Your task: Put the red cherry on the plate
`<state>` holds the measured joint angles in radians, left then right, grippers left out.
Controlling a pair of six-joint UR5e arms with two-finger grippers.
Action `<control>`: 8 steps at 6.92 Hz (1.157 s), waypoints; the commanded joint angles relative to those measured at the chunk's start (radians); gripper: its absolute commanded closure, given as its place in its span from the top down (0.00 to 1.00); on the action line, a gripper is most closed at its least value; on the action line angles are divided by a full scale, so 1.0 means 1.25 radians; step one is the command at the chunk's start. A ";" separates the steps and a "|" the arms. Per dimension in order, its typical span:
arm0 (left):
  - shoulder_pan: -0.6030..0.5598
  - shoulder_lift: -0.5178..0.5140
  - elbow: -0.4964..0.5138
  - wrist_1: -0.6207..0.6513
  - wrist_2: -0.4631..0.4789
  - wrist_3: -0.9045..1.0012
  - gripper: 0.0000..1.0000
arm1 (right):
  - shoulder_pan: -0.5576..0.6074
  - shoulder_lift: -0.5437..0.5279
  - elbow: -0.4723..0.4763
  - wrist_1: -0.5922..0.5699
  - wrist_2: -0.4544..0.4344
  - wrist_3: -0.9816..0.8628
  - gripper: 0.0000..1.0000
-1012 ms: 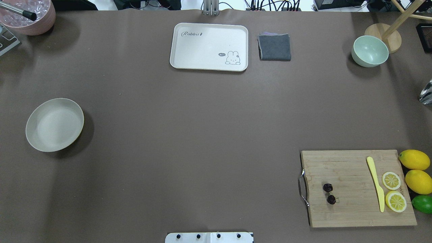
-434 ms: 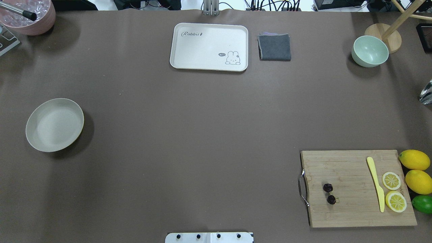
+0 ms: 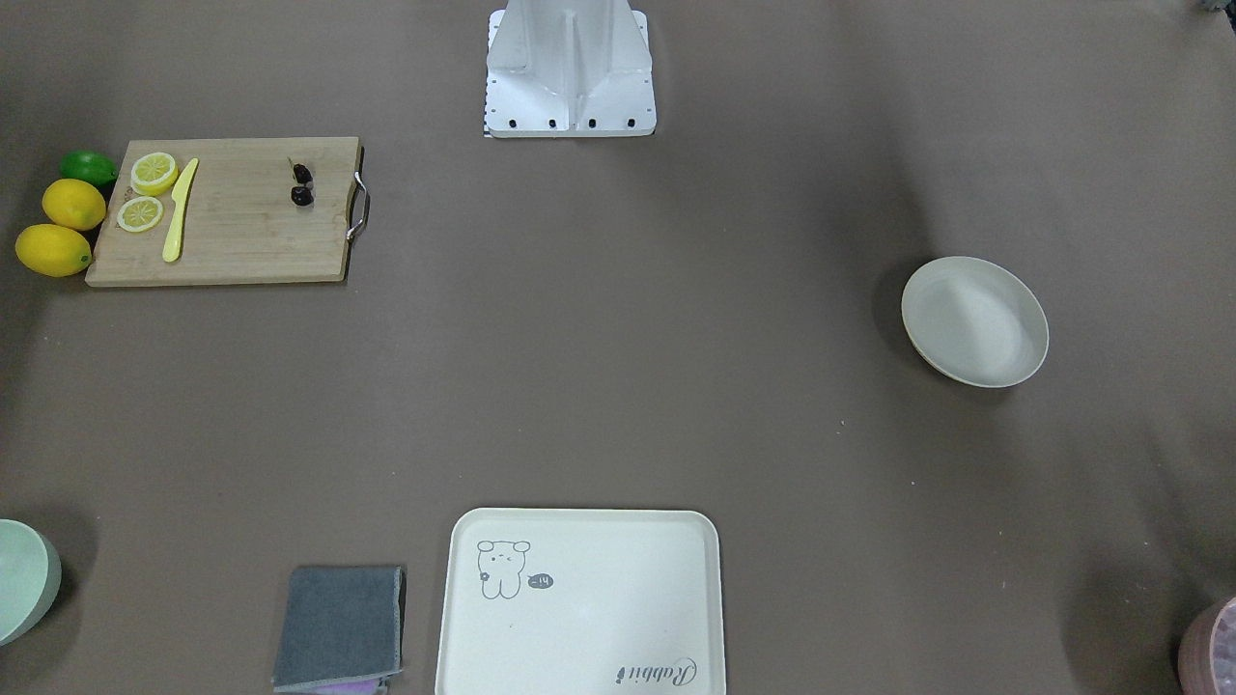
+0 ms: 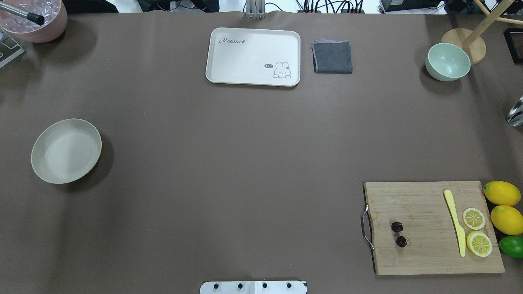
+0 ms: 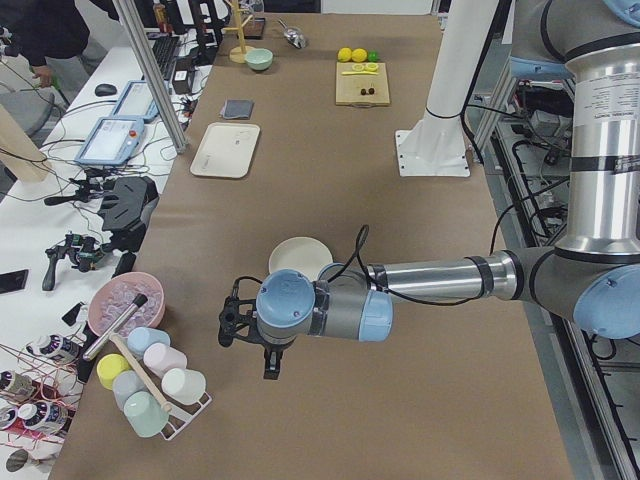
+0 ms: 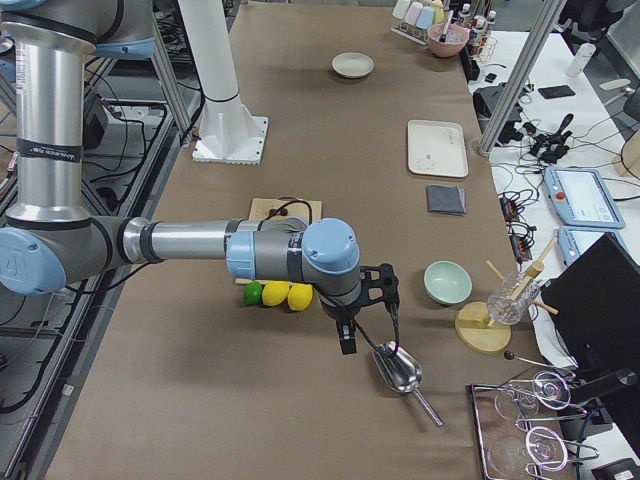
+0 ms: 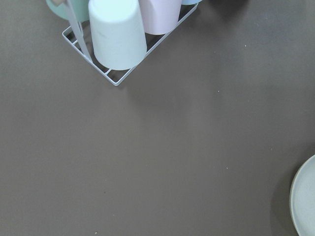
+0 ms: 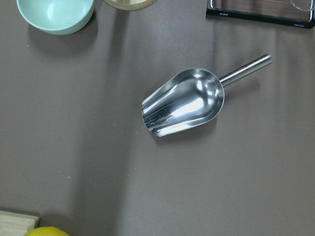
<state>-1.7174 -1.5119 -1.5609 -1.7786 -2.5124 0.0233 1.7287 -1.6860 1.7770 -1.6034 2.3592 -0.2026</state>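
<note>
The red cherry [image 4: 396, 227] [image 3: 302, 196], a tiny dark maroon pair, lies on the left part of the wooden cutting board [image 4: 425, 257] at the table's near right. The plate [image 4: 66, 151] [image 3: 974, 321] [image 5: 300, 257], plain cream-white, sits empty at the far left, and its rim edges into the left wrist view [image 7: 305, 201]. My left gripper [image 5: 232, 326] hovers past the plate, near the cup rack. My right gripper [image 6: 388, 284] hangs beyond the lemons, over a metal scoop. Both show only in side views, where I can tell that they are open.
On the board lie two lemon slices [image 4: 474, 218] and a yellow knife [image 4: 455, 222]; two lemons [image 4: 501, 193] and a lime sit beside it. At the back stand a rabbit tray [image 4: 253, 49], grey cloth [image 4: 332, 57] and green bowl [image 4: 448, 61]. The scoop [image 8: 184, 103] and cup rack [image 7: 118, 44] flank the table's ends.
</note>
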 commanded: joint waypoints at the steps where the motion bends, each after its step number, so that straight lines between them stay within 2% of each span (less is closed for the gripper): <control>1: 0.049 -0.011 0.008 -0.004 -0.105 0.009 0.99 | 0.000 0.001 0.003 -0.002 -0.002 0.006 0.99; 2: 0.060 -0.013 0.013 -0.006 -0.177 0.002 0.99 | 0.000 0.001 0.002 -0.002 -0.006 0.006 0.99; 3: 0.088 -0.024 0.002 -0.008 -0.213 -0.033 0.99 | 0.000 0.001 0.004 -0.002 -0.006 0.006 0.99; 4: 0.129 -0.032 -0.027 -0.066 -0.220 -0.056 0.99 | 0.000 0.000 0.004 -0.002 -0.007 0.006 0.99; 5: 0.154 -0.038 -0.029 -0.091 -0.225 -0.174 0.99 | 0.000 0.000 0.004 -0.002 -0.009 0.006 0.99; 6: 0.186 -0.018 -0.031 -0.203 -0.224 -0.223 0.99 | 0.000 -0.002 0.004 -0.002 -0.009 0.005 0.99; 7: 0.219 -0.013 0.022 -0.314 -0.221 -0.266 0.97 | 0.000 -0.005 0.006 -0.001 -0.010 0.006 0.99; 8: 0.253 -0.037 0.057 -0.361 -0.156 -0.273 0.97 | 0.001 -0.008 0.006 -0.001 -0.010 0.005 0.99</control>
<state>-1.4520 -1.5395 -1.5423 -2.1266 -2.7699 -0.2835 1.7292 -1.6917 1.7835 -1.6051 2.3476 -0.1954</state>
